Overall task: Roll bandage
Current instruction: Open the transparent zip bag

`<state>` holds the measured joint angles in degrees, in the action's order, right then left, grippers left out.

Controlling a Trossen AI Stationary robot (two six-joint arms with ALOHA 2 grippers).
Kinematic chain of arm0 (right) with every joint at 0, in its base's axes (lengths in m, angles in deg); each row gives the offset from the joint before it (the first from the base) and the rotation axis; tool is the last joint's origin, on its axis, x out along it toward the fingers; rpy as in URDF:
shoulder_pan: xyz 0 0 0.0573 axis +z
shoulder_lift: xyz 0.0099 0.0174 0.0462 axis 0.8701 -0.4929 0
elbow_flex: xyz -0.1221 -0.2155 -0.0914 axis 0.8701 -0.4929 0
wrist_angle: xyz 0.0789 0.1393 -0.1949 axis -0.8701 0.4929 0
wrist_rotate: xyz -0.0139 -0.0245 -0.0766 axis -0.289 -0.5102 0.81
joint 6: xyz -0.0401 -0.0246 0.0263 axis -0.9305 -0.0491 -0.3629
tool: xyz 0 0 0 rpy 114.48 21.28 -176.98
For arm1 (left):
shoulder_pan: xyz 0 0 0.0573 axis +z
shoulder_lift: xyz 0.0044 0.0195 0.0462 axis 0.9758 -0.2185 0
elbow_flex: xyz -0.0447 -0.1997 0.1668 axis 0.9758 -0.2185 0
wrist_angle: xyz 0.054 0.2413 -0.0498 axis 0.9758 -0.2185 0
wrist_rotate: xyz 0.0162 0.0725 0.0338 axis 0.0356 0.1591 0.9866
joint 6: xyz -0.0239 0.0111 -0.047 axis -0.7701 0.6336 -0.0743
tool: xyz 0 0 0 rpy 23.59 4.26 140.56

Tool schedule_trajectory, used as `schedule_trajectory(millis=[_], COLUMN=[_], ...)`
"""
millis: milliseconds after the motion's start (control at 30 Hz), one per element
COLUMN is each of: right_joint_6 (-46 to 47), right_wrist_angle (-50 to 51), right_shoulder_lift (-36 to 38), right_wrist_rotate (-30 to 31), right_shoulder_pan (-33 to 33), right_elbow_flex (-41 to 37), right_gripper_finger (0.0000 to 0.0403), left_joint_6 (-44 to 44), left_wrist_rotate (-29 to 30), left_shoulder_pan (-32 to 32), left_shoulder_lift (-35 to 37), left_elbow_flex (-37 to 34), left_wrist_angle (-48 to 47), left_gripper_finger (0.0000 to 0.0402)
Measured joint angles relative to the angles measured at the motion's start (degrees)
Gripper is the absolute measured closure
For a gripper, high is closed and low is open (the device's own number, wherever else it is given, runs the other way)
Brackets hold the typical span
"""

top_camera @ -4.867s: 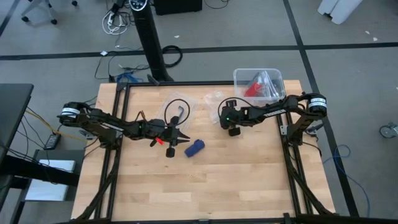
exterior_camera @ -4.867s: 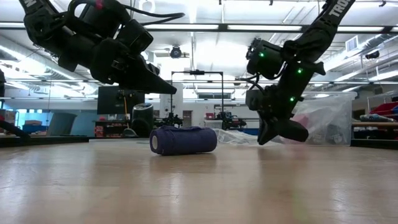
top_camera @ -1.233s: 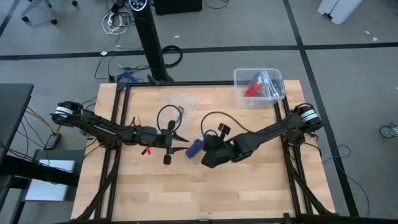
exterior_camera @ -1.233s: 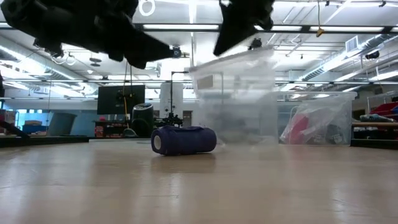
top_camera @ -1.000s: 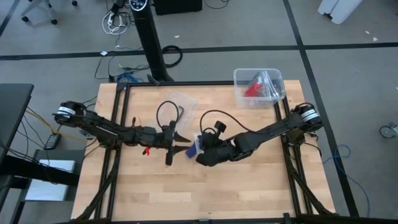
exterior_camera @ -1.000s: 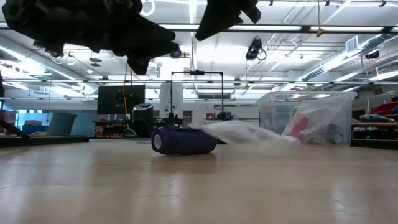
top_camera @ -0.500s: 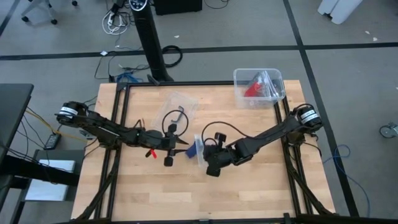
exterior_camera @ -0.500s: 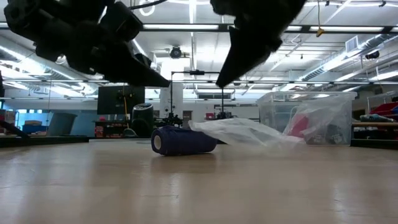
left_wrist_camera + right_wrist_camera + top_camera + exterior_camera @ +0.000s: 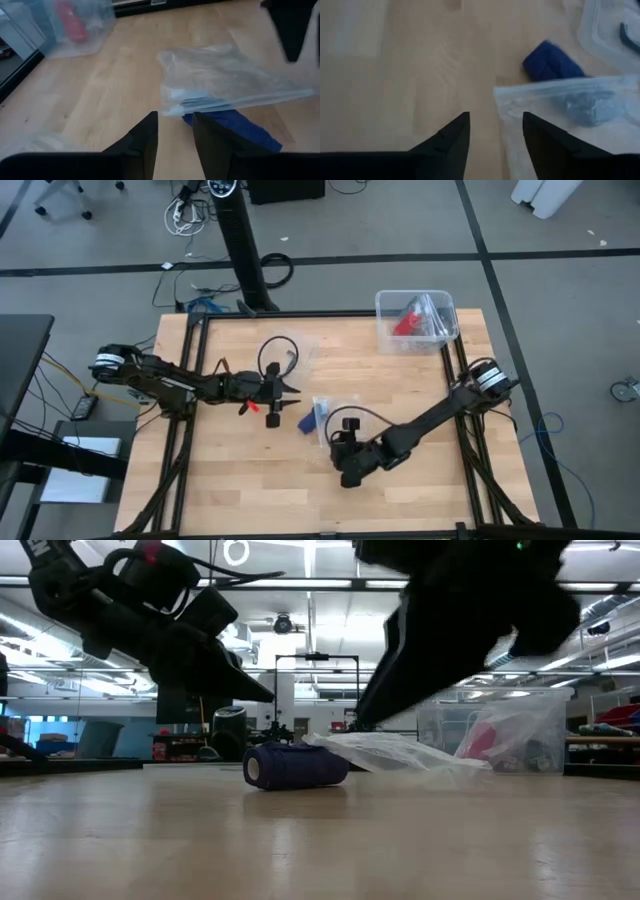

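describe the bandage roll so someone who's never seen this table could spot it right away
Start at the wooden table and look near its middle, between the two dark grippers. There the bandage lies on its side as a short, stubby, dark navy-blue roll, with a clear plastic bag draped partly over it. It is the only solid blue thing there; the other bags are see-through and the bin holds something red.

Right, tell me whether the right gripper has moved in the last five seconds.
Yes. The right gripper has swung from beside the clear bin across the table to its near side, past the bandage.
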<state>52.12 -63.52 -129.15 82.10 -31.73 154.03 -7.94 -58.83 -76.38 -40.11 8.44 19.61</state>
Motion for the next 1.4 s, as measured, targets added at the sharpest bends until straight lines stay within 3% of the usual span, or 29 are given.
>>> schedule_trajectory(millis=[167, 333, 633, 733, 867, 967, 1067, 1233, 1400], right_joint_6=[0.0, 2.4, 3.5, 3.5, 0.9, 0.7, 2.5, 7.1, 6.0], right_wrist_angle=[3.5, 9.4, 10.9, 11.1, 11.8, 13.9, 17.2, 21.9, 20.0], right_shoulder_lift=[-7.1, -10.9, -11.0, -11.0, -11.0, -10.2, -6.8, 1.2, 7.5], right_wrist_rotate=[8.6, 19.6, 18.0, 18.7, 22.1, 23.5, 25.9, 31.2, 35.1], right_shoulder_pan=[0.0, 0.0, -0.9, -1.1, -1.1, -1.1, -0.9, 1.3, 3.6], right_elbow_flex=[4.3, 10.0, 11.2, 11.2, 11.2, 11.2, 11.2, 11.2, 11.2], right_gripper_finger=[0.0198, 0.0203, 0.0248, 0.028, 0.0376, 0.0392, 0.04, 0.0401, 0.0401], left_joint_6=[0.0, 0.0, -0.4, -0.4, -0.6, -1.2, -0.2, -0.1, -0.2], left_wrist_rotate=[-0.2, -0.3, -1.0, -1.0, -2.0, -3.7, -6.0, -13.7, -14.9], left_shoulder_pan=[1.4, 1.3, 1.3, 1.3, 1.3, 1.3, 1.3, 2.4, 2.5], left_shoulder_lift=[0.0, 0.0, 0.0, 0.0, 0.0, 0.0, 0.0, 0.0, 0.0], left_elbow_flex=[0.0, 0.0, 0.0, 0.0, 0.0, 0.0, -1.8, -8.0, -13.3], left_wrist_angle=[-0.5, -0.5, 0.0, -0.1, 0.6, 2.7, 8.4, 27.4, 42.5], left_gripper_finger=[0.0288, 0.0293, 0.0293, 0.0293, 0.0294, 0.0299, 0.0306, 0.0311, 0.0307])
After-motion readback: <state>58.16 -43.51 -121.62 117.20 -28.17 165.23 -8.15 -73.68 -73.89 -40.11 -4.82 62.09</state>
